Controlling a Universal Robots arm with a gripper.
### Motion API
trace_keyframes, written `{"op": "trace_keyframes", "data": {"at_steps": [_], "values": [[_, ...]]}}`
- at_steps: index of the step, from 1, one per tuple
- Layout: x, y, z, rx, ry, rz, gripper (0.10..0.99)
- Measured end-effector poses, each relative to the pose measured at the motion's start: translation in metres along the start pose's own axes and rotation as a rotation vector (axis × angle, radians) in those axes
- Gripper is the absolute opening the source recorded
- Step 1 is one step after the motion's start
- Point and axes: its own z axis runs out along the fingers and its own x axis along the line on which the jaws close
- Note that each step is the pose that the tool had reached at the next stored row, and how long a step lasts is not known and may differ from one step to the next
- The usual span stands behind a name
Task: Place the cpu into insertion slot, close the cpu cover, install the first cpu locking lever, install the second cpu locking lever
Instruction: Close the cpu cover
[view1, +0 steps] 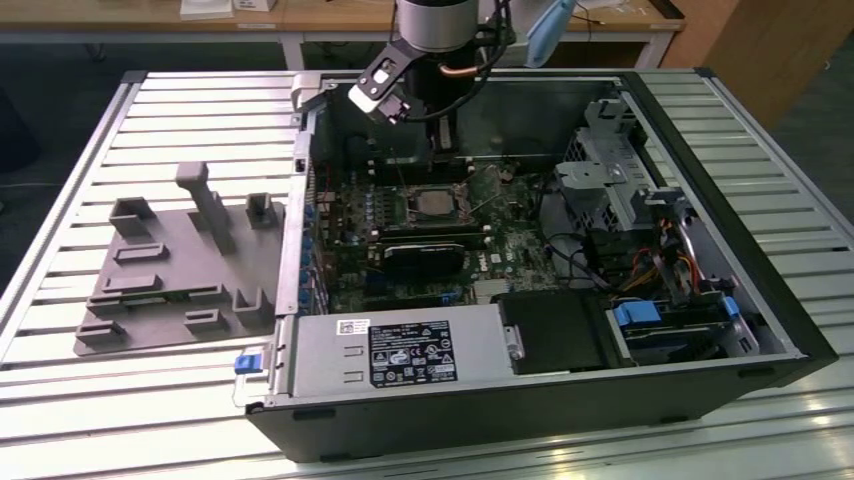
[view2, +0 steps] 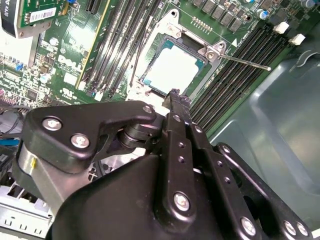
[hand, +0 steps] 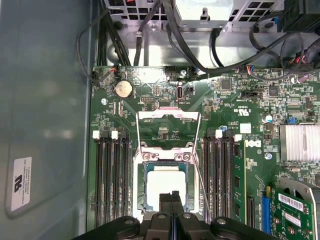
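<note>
"So, where is the cpu (hand: 163, 186) sitting?"
"Flat in the insertion slot (hand: 141, 172), silver top up. That is on the green motherboard (hand: 160, 82), in the far half of the open computer case (view1: 534, 420). Long black memory slots (hand: 111, 175) run along both sides of it."
"And the cpu cover (hand: 168, 114)?"
"Open, tipped back off the socket. The board shows through its square window."
"Levers?"
"1 thin locking lever (view2: 245, 61) sticks out free from a corner of the socket, slanting over the memory slots. I cannot tell how the other stands."
"The gripper (hand: 172, 196)?"
"Its 2 black fingers are pressed together with nothing between them. In both wrist views the tips hover at the socket's edge, just beside the cpu. In the exterior view it hangs inside the case near the far wall."
"Anything beside the case?"
"A grey moulded fixture (view1: 147, 290) lies on the slatted table (view1: 80, 400), to the exterior view's left of the case."
</note>
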Motion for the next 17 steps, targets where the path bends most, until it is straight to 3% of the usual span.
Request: {"op": "trace_keyframes", "data": {"at_steps": [5, 17], "values": [[0.0001, 0.0024, 0.0001, 0.000, -0.0003, 0.000, 0.102], [0.0008, 0.0198, 0.0017, 0.000, -0.0001, 0.000, 0.102]]}}
